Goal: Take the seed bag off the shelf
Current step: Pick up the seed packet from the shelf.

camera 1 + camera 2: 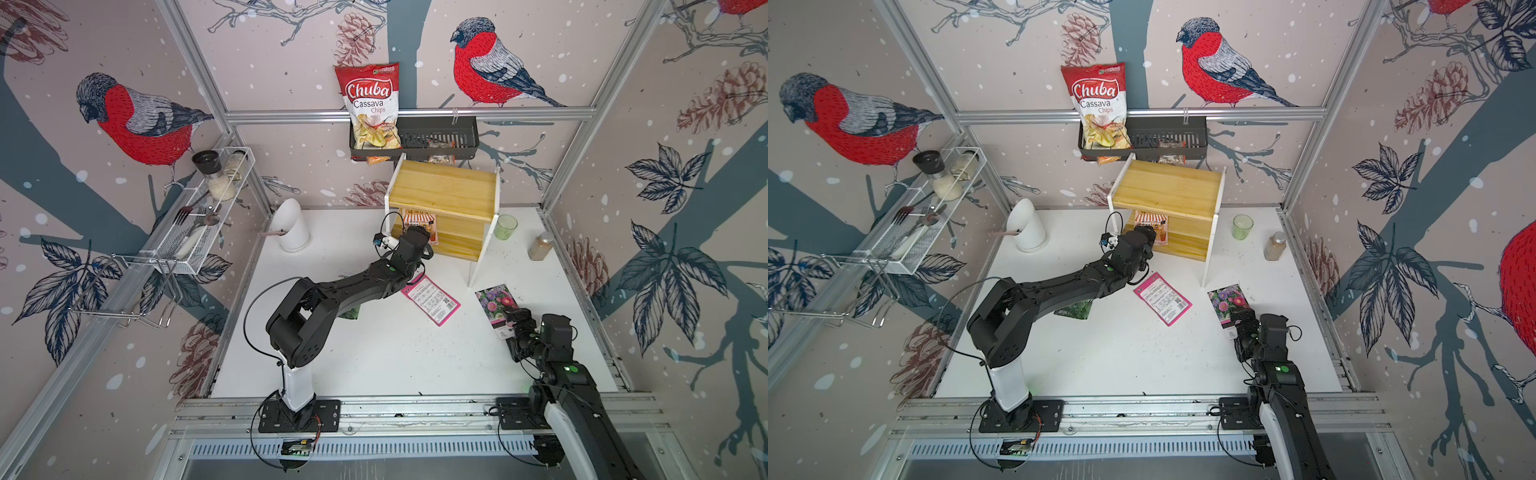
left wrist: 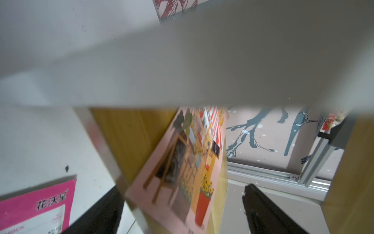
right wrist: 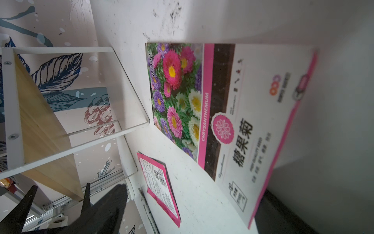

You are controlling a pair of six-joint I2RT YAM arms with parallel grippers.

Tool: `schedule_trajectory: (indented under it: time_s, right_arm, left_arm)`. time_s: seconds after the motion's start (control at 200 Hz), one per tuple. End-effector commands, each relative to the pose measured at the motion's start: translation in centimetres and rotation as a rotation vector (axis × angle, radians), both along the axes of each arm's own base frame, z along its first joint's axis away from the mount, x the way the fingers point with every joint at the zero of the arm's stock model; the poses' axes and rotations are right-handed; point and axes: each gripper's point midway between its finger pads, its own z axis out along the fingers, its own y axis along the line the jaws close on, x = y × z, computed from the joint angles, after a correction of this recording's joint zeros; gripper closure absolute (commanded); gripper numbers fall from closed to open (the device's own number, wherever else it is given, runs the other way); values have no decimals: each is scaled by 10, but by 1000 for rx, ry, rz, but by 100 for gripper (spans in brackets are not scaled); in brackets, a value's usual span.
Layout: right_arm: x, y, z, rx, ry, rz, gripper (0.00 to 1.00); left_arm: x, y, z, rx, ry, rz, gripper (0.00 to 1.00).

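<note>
Now, left gripper (image 2: pixel 182 185) wide around seed bag (image 2: pixel 188 154) on shelf (image 2: pixel 129 137).

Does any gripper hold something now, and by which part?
Nothing is held: the left gripper is open near the seed bag, the right gripper open too.

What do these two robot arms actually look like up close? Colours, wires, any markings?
Both arms are chunky black jointed shells: the left arm and right arm each have a white lower segment, a small green light, thin black cables looping outside, and black bolted base plates. Fingers are black, tapered wedges.
</note>
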Motion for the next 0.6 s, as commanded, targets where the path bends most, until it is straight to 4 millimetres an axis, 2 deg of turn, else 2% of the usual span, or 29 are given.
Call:
schedule_trajectory:
  time_s: [0.0, 0.29, 0.405, 0.595]
  right_arm:
    - [-3, 0, -4, -10, 27, 12, 0]
    - [2, 0, -1, -13, 19, 13, 0]
    - [2, -1, -2, -14, 21, 6, 0]
    - [1, -2, -3, 2, 13, -16, 0]
  left_arm:
    - [7, 1, -1, -20, 6, 19, 6]
    - [-7, -12, -28, -31, 105, -77, 17]
    - [-13, -11, -31, -25, 121, -96, 23]
    - [-19, -10, -24, 3, 122, -127, 34]
